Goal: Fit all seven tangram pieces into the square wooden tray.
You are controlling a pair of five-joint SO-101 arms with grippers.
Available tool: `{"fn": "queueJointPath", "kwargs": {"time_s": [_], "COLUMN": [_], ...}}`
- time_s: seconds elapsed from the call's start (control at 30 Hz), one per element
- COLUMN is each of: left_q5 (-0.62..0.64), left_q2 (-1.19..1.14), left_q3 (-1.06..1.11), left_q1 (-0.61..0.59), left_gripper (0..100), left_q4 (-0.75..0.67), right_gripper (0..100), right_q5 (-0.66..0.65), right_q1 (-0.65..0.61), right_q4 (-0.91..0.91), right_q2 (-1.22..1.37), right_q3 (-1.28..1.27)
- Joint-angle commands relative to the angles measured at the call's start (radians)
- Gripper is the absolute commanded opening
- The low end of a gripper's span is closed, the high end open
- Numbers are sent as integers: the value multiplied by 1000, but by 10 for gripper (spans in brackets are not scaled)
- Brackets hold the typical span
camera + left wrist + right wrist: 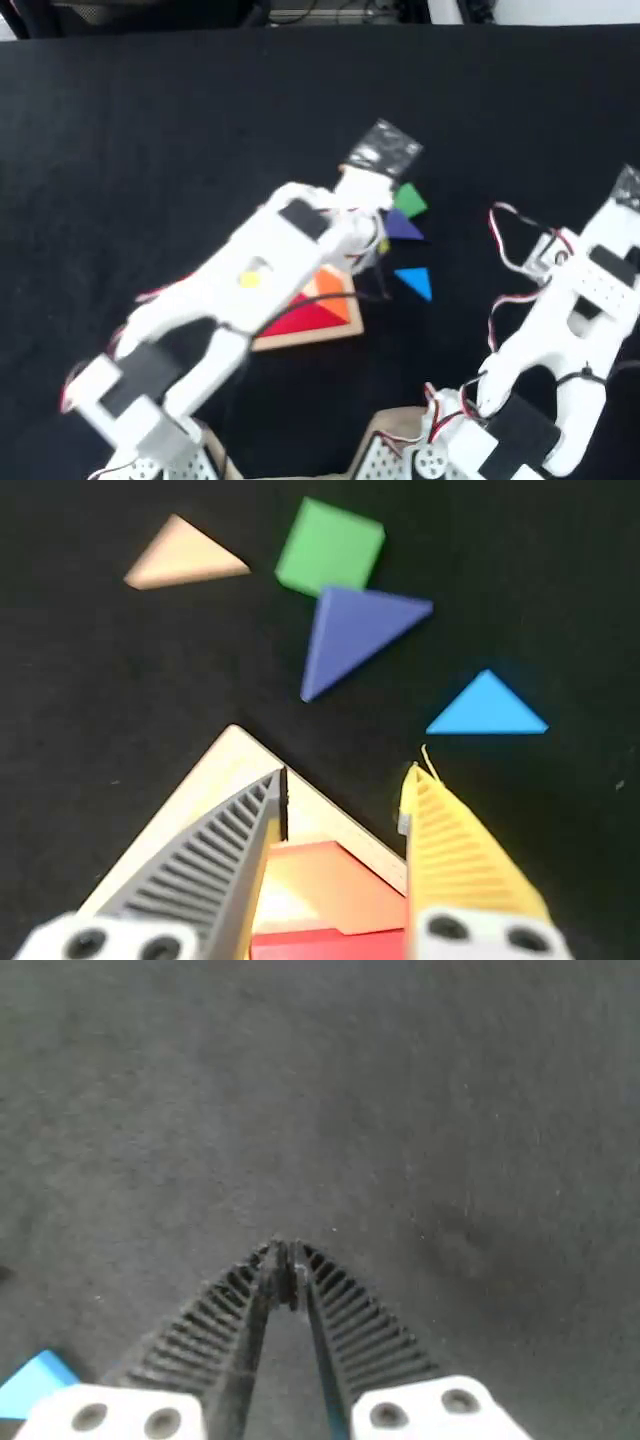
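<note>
From the high view, the left arm [250, 280] stretches across the black desk [150, 150] and its wrist hangs over the far corner of the wooden tray [312, 336]. The tray lies flat near the middle of the desk and holds a red piece [305, 315] with an orange piece [330, 285] against it; the arm covers the rest of the tray. Just beyond that corner, out on the desk, lie a green square [410, 198], a purple triangle [403, 227] touching it, and a blue triangle [415, 282] a little apart from both. The right arm [560, 330] is well apart from the tray, at the desk's right side. In the left wrist view, the left pincer [345, 780] is released, its grey and yellow fingers spread to either side of the tray's corner, with the red and orange pieces inside the tray between them. Beyond the corner a tan triangle [185, 558] lies on the desk near the green square, with the purple and blue triangles closer to the tray. In the right wrist view, the right pincer [285, 1260] is clenched on nothing, tips together above bare desk, with a blue corner [30, 1383] of a piece at the frame's edge.
</note>
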State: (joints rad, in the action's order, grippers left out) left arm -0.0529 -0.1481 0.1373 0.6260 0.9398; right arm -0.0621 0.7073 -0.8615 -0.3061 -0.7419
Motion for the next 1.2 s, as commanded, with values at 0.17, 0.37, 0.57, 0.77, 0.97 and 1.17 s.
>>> {"fn": "queueJointPath", "kwargs": {"time_s": [0.17, 0.37, 0.57, 0.77, 0.97, 1.17], "left_q5": [201, 164, 135, 107, 107, 110], "left_q2": [-235, -281, -327, -399, -483, -546], "left_q3": [-369, -355, -361, -367, -424, -481], "left_q1": [122, 90, 13, -45, -74, -53], "left_gripper": [198, 198, 203, 268, 280, 280], "left_q4": [170, 41, -209, -265, -267, -265], "right_gripper": [12, 12, 12, 12, 12, 12], "right_q5": [51, 72, 64, 63, 63, 63], "right_q1": [95, 126, 54, 40, 40, 9], "right_q4": [121, 124, 124, 127, 129, 129], "right_q2": [65, 130, 139, 145, 145, 145], "right_q3": [-1, 31, 28, 24, 24, 22]}}
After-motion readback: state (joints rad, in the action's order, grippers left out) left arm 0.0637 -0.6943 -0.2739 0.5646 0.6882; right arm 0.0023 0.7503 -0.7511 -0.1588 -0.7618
